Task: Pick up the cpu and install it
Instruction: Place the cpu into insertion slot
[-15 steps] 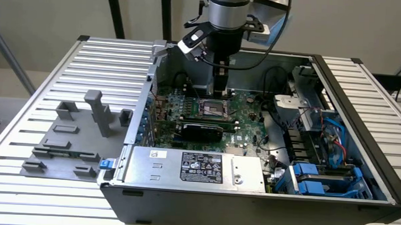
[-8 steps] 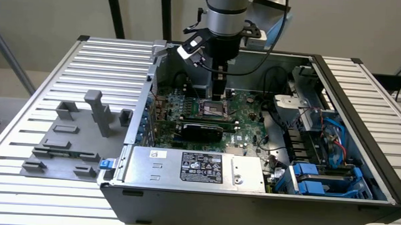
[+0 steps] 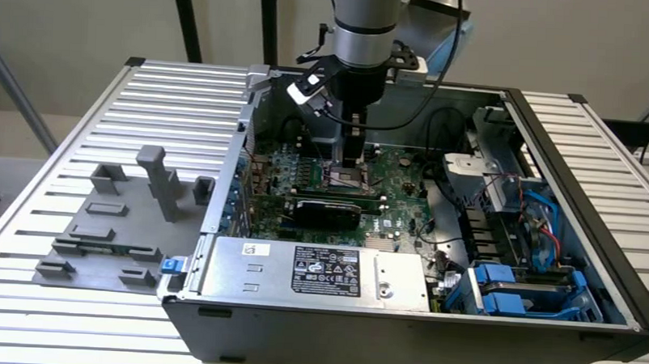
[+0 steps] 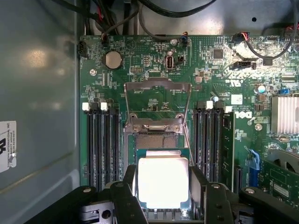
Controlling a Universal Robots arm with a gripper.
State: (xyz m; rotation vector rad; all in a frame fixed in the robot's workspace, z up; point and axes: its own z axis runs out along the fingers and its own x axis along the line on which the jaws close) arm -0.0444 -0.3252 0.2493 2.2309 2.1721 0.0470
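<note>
The cpu (image 4: 163,181), a small square chip with a bright silvery top, sits between my gripper's (image 4: 163,189) two black fingers (image 4: 131,179), which press on its opposite edges. It hangs low over the open socket (image 4: 158,139) on the green motherboard (image 4: 140,65), and the socket's metal frame (image 4: 158,95) is swung up beyond it. I cannot tell whether the chip touches the socket. In the exterior view my gripper (image 3: 353,163) reaches straight down into the open computer case (image 3: 564,150), over the motherboard (image 3: 395,172).
Black memory slots (image 4: 103,140) flank the socket on both sides. A finned heatsink (image 4: 285,114) and cables (image 4: 261,46) lie nearby. A silver power supply box (image 3: 321,271) fills the case's front; blue drive brackets (image 3: 515,290) are at the exterior view's right. A grey fixture plate (image 3: 118,223) rests outside.
</note>
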